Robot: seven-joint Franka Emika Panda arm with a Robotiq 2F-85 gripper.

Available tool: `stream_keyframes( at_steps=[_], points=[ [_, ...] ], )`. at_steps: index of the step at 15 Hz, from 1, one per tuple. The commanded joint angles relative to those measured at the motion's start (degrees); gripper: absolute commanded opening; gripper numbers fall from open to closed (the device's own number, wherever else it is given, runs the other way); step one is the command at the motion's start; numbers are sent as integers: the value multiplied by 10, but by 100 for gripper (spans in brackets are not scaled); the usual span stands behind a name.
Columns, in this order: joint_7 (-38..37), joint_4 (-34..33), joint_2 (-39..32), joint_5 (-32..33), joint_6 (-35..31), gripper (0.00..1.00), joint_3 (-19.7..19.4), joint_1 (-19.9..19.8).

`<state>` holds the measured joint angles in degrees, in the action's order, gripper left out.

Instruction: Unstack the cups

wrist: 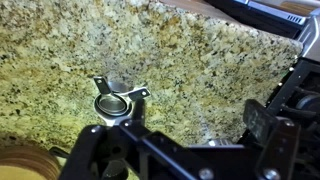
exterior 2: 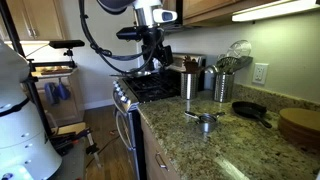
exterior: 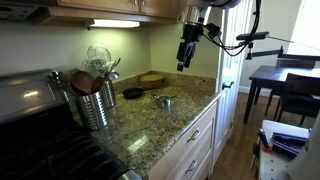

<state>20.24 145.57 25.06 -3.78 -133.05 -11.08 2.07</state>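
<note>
Steel nested measuring cups [wrist: 113, 103] on speckled granite counter [wrist: 200, 50]: black gripper [exterior: 185, 58], fingers apart overhead, should pinch only the top cup's handle.

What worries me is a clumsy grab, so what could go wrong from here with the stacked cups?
1. The stacked cups are small, shiny metal with handles splayed in different directions. The tool, hanging high above with its fingers apart, may lift both together or slip off.
2. They sit loose on the granite counter. A nudge might slide them toward the black pan or the counter's front edge.
</note>
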Motion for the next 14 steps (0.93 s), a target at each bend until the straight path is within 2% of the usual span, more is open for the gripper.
stream_keyframes(
  at_steps=[1,7,11,14],
  points=[
    [3,-1,0,-4,2,100,7,-7],
    [2,-1,0,-4,2,100,7,-7],
    [-64,-18,-44,36,-7,100,42,-27],
    [-176,-41,-86,85,-3,100,78,-55]
  ],
)
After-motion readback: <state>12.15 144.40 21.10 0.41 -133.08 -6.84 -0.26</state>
